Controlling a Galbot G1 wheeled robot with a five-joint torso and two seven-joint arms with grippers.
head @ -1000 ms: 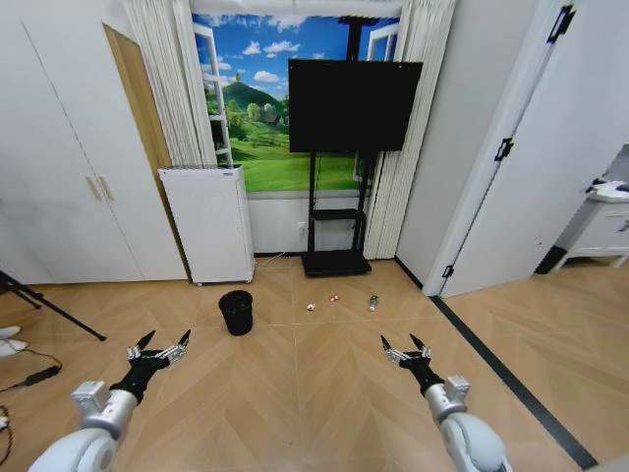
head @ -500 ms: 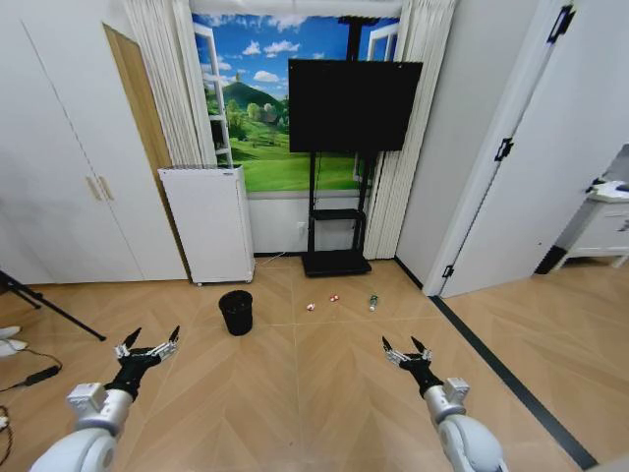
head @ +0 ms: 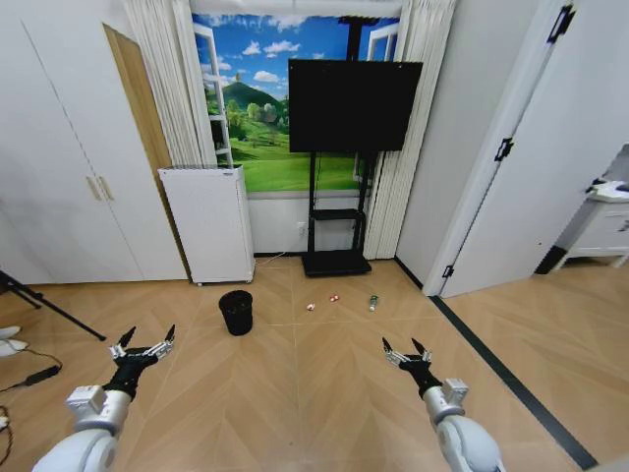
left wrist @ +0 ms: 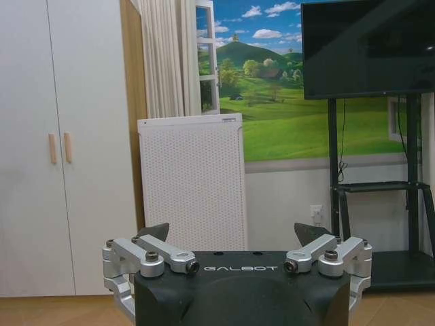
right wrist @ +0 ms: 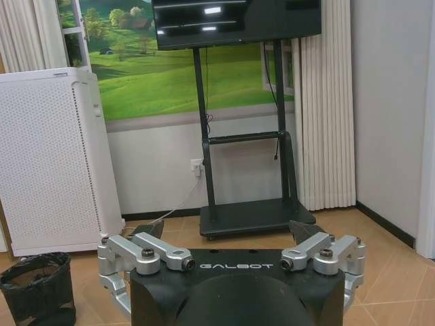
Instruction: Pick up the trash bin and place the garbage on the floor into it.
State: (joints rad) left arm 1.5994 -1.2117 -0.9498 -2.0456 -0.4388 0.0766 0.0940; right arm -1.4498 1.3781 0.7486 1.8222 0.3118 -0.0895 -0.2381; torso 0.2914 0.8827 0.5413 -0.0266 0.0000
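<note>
The trash bin (head: 236, 312), a small round black mesh basket, stands upright on the floor (head: 295, 383) near the middle of the head view, in front of the tall white air purifier (head: 208, 223) that sits at its 12 o'clock against the wall. In the right wrist view the bin (right wrist: 37, 288) shows beside that same perforated white unit (right wrist: 58, 159).

The garbage lies well apart from the bin at its 3 o'clock: one red-and-white scrap (head: 311, 307), a second scrap (head: 334, 297) just past it, and a small green bottle (head: 373, 302) farther along, all resting on the herringbone boards below the TV stand (head: 336, 261).

The left gripper (head: 142, 343) hovers above the floor at the bin's 8 o'clock, well short of it, its fingers spread wide with nothing between them; the left wrist view shows the same open spread (left wrist: 231, 238). The right gripper (head: 403, 349) hangs at the bin's 4 o'clock, also clear of everything, fingers parted and empty (right wrist: 228, 231).

A dark border strip (head: 501, 379) runs along the floor at the right.
</note>
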